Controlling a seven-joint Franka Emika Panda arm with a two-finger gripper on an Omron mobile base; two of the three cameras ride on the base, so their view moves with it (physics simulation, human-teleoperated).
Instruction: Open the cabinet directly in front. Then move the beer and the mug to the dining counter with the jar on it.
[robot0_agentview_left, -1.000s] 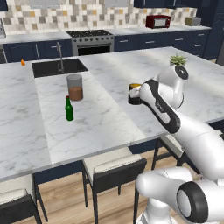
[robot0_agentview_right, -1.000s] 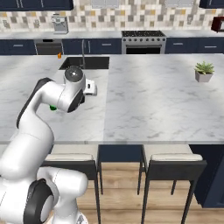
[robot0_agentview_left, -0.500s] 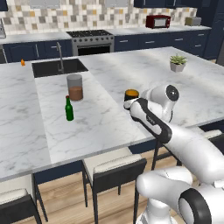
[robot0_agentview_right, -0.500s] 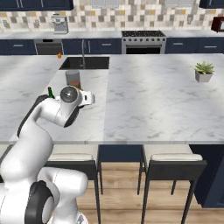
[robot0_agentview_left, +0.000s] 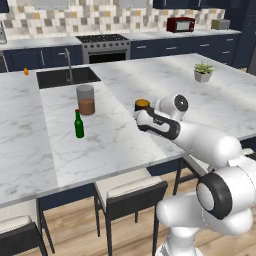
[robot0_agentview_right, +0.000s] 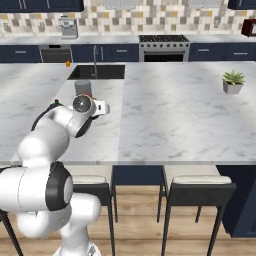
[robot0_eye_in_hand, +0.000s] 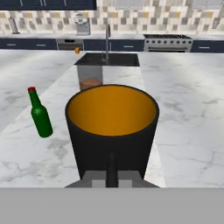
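My gripper is shut on the mug, a black cup with an orange inside, held upright low over the dining counter. The hand view looks into the mug from close up, with the gripper clamped on its handle. I cannot tell if the mug's base touches the marble. The green beer stands on the counter to the mug's left, also seen as the beer. The jar with brown contents stands behind it near the sink, the jar. The cabinet is out of view.
An inset sink with a faucet lies at the counter's far left. A potted plant stands far right. Stools line the near edge. A stove and red microwave sit along the back wall.
The arm has swung down and leftwards with the mug, bringing it lower over the counter and nearer the beer and jar. Bottle and jar have not moved.
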